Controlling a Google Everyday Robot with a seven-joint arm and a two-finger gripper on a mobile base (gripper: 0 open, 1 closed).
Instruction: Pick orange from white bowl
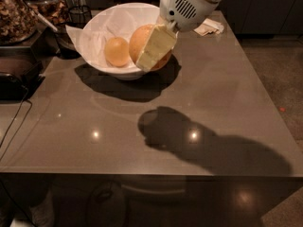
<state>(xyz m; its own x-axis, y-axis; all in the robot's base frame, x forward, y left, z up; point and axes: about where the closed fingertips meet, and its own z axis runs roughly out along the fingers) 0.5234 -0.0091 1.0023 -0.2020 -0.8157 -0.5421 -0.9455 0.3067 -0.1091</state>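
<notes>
The white bowl (124,73), lined with crumpled white paper, stands at the back of the dark table. The orange (138,39), the larger and deeper-tinted fruit, is at the bowl's right side and overlaps its near rim. My gripper (149,51) reaches down from the top right and is shut on the orange. One cream finger (155,47) lies across the orange's front. The other finger is hidden behind the orange. A smaller, paler fruit (116,51) lies in the bowl to the left.
Jars of dried goods (19,13) and a black wire holder (78,15) stand at the back left. A dark tray (14,74) and a cable (14,122) are at the left edge. A folded napkin (208,28) lies behind the arm.
</notes>
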